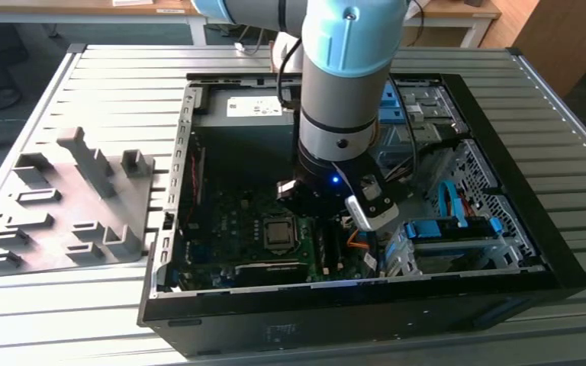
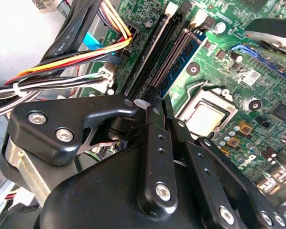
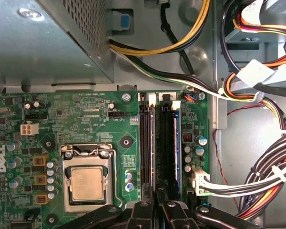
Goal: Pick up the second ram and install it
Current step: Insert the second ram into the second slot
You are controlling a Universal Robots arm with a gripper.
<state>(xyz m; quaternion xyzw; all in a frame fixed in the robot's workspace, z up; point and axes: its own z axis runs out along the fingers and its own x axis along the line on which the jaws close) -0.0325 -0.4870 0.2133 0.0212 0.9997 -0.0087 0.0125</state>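
Arm plunged straight down into the open computer case (image 1: 537,252), gripper (image 1: 323,217) low over the motherboard (image 1: 242,221). Clenched on the second ram (image 3: 163,143), standing edge-on in the memory slots, at three o'clock of the processor socket (image 3: 87,183). Board print too small to read.

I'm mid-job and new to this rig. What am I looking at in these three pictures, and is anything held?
The exterior view shows a grey and light-blue robot arm reaching down into an open black computer case, which lies on a ribbed metal table. A grey plastic tray with uprights sits at the exterior view's left. Both wrist views ride on the arm. The black gripper hangs above the long black memory slots on the green motherboard, beside the silver square processor. I cannot tell whether it holds the thin dark memory stick.
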